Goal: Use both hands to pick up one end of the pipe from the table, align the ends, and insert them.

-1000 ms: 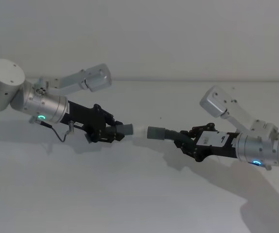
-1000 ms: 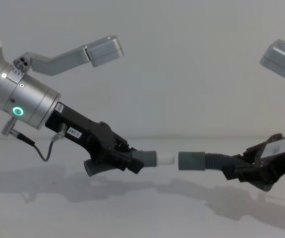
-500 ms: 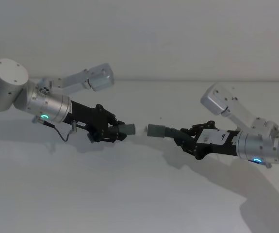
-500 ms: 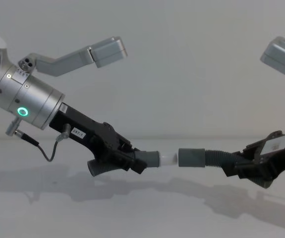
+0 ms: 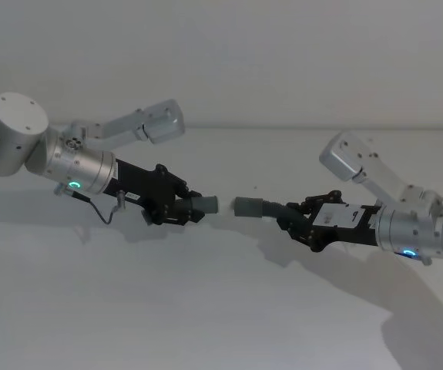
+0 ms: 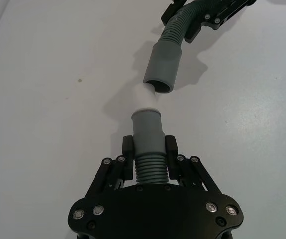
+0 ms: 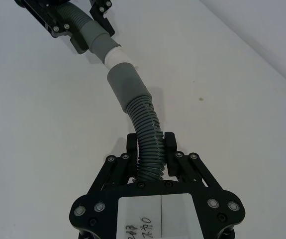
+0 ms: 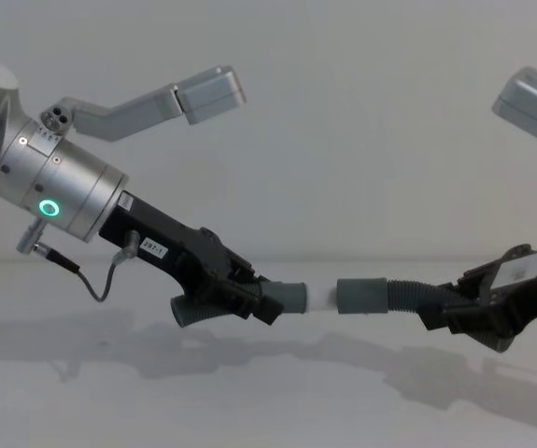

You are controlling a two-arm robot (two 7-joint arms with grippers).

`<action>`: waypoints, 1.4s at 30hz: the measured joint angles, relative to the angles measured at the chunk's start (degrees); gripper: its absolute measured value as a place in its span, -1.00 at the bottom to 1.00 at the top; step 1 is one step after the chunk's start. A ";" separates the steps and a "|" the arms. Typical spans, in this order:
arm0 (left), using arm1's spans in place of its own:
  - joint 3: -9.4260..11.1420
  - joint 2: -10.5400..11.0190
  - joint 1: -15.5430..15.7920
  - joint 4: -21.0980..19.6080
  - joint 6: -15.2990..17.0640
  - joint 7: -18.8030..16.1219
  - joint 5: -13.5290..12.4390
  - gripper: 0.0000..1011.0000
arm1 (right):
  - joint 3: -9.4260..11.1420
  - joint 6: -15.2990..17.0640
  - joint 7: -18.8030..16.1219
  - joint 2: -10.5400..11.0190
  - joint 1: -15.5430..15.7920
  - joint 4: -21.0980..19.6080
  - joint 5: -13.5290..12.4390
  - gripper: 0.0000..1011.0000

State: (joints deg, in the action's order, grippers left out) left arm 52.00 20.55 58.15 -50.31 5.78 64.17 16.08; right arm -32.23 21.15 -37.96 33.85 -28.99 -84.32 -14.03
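Over the pale table (image 5: 206,324), left end effector (image 5: 181,210) clamps the white-tipped pipe piece (image 5: 204,204), right end effector (image 5: 290,221) the other pipe piece (image 5: 253,208), tip (image 6: 145,97) at its cuff (image 6: 162,64) mouth. Likely light, bendy: grip near cuffs.

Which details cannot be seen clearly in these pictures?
1. Whether the whitish tip has entered the right cuff: left wrist view, the cuff's rim hides its end.
2. Rear end of the right hose piece: right wrist view, under the right pincer.
3. Rear end of the left hose piece: left wrist view, under the left pincer.
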 joint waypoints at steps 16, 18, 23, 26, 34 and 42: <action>0.31 0.97 -0.38 -1.87 1.12 -0.69 0.63 -0.28 | -0.77 -0.06 0.43 0.00 -0.79 0.89 -0.38 -0.40; 0.33 1.09 -0.46 -2.03 1.20 -0.74 0.67 -0.28 | -0.93 -0.02 0.54 -0.03 -0.88 0.99 -0.45 -0.40; 0.37 1.42 -0.66 -2.45 1.36 -0.86 0.80 -0.28 | -1.18 0.09 0.81 -0.08 -1.10 1.16 -0.62 -0.40; 0.38 1.59 -0.74 -2.58 1.43 -0.93 0.85 -0.28 | -1.34 0.14 0.90 -0.12 -1.19 1.25 -0.69 -0.40; 0.34 1.85 -0.96 -2.66 1.47 -1.02 1.04 -0.28 | -1.70 0.21 1.19 -0.26 -1.48 1.41 -0.80 -0.40; 0.12 1.95 -1.13 -2.51 1.21 -0.95 1.37 -0.28 | -2.04 0.21 1.30 -0.44 -1.68 1.53 -0.84 -0.40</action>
State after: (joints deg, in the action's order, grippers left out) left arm 52.12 22.50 57.02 -52.81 6.99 63.22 17.45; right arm -34.27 21.36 -36.66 33.41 -30.67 -82.79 -14.88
